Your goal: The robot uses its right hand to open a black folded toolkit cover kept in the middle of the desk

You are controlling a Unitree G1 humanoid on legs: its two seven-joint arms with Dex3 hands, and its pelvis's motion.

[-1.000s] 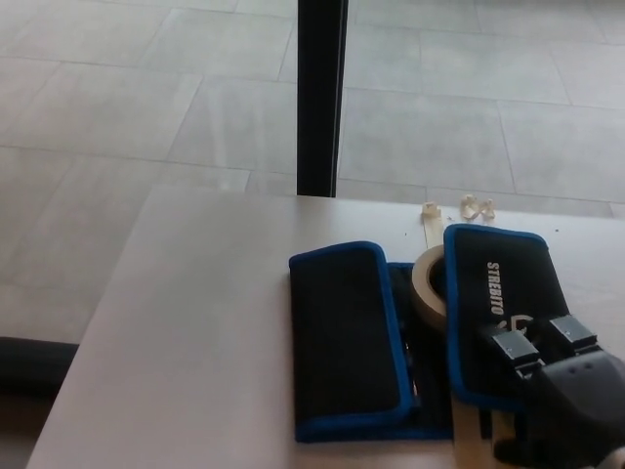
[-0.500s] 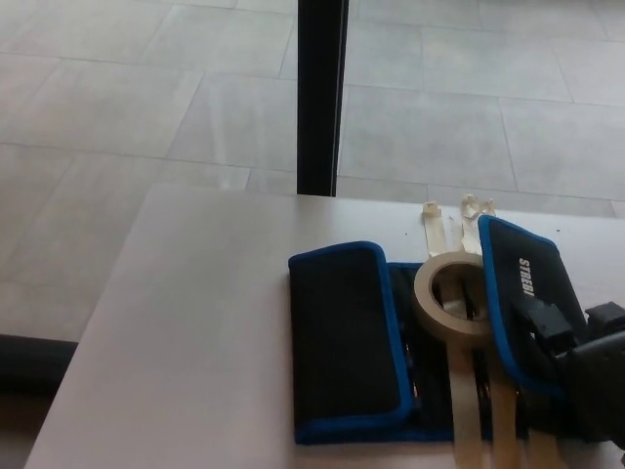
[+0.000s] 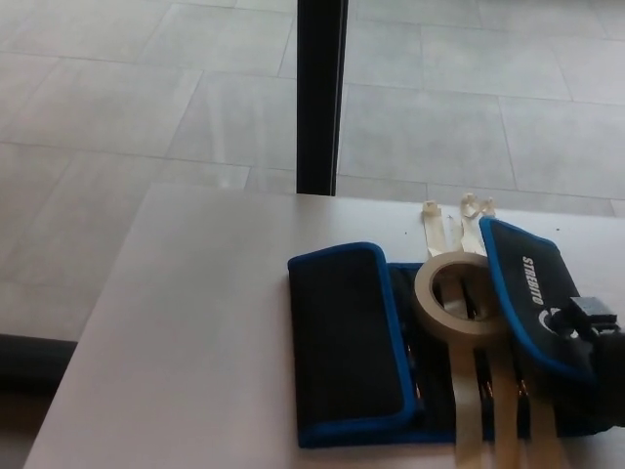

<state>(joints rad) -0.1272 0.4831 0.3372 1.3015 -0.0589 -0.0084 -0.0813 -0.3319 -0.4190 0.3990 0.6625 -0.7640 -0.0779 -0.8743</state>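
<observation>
Toolkit cover (image 3: 532, 293) flap wider, tape roll (image 3: 457, 296) mostly uncovered

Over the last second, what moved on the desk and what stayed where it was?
The right hand carried the right flap of the toolkit cover outward to the robot's right, exposing most of the tape roll and the pale strips in the middle. The hand slid mostly out of view, its grip no longer readable. The left flap, roll and desk stayed put.
</observation>
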